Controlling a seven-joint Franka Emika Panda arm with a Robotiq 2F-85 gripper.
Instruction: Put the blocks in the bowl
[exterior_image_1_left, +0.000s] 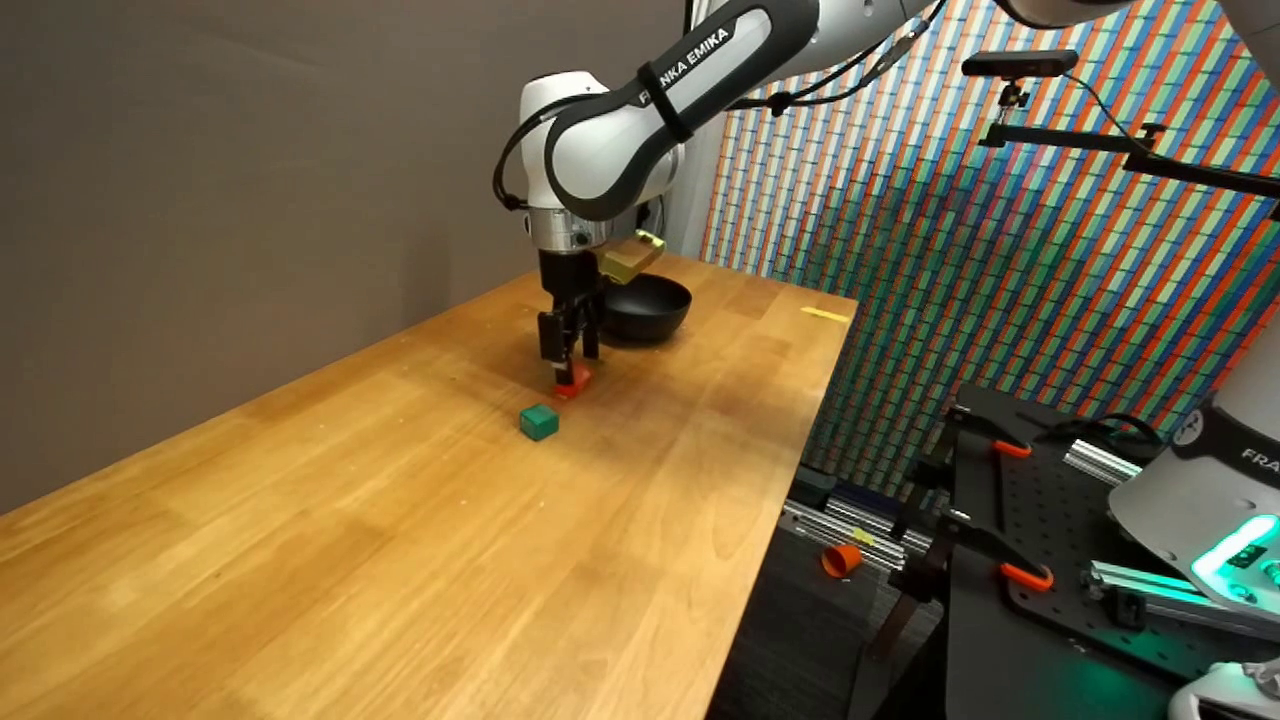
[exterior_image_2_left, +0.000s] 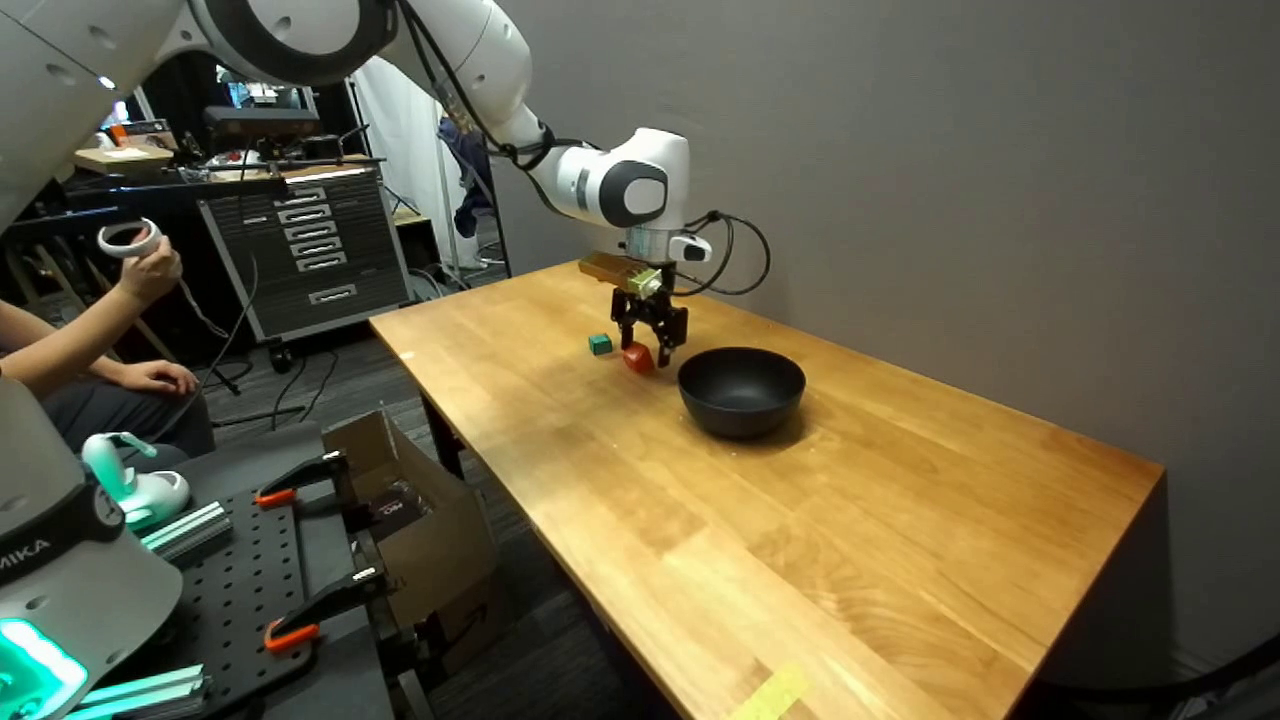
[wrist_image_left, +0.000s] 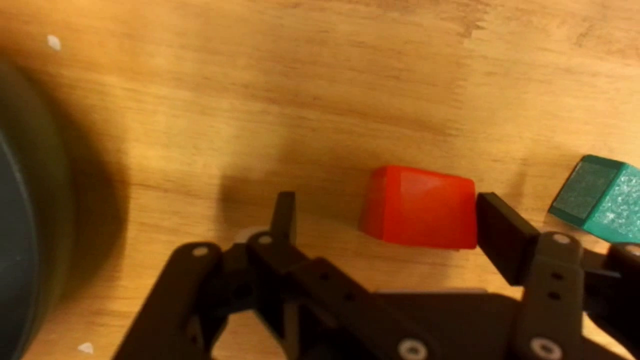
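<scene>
The red block (exterior_image_1_left: 581, 376) is on the wooden table between the fingers of my gripper (exterior_image_1_left: 577, 366). It also shows in an exterior view (exterior_image_2_left: 638, 358). In the wrist view, the red block (wrist_image_left: 432, 210) touches or nearly touches the right finger, and a wide gap separates it from the left finger. My gripper (wrist_image_left: 385, 200) is open, low over the table. The green block (exterior_image_1_left: 539, 422) lies close by, just outside the right finger in the wrist view (wrist_image_left: 617, 200). The black bowl (exterior_image_2_left: 742, 395) stands on the other side of the gripper, at the wrist view's left edge (wrist_image_left: 47, 200).
A grey wall (exterior_image_2_left: 950, 200) runs along the back edge of the wooden table (exterior_image_2_left: 900, 560). Yellow tape (exterior_image_2_left: 775, 695) marks the table near one end. A person's hand (exterior_image_2_left: 150, 268) holds a controller beyond the robot's base table (exterior_image_1_left: 990, 620), which has orange-tipped clamps.
</scene>
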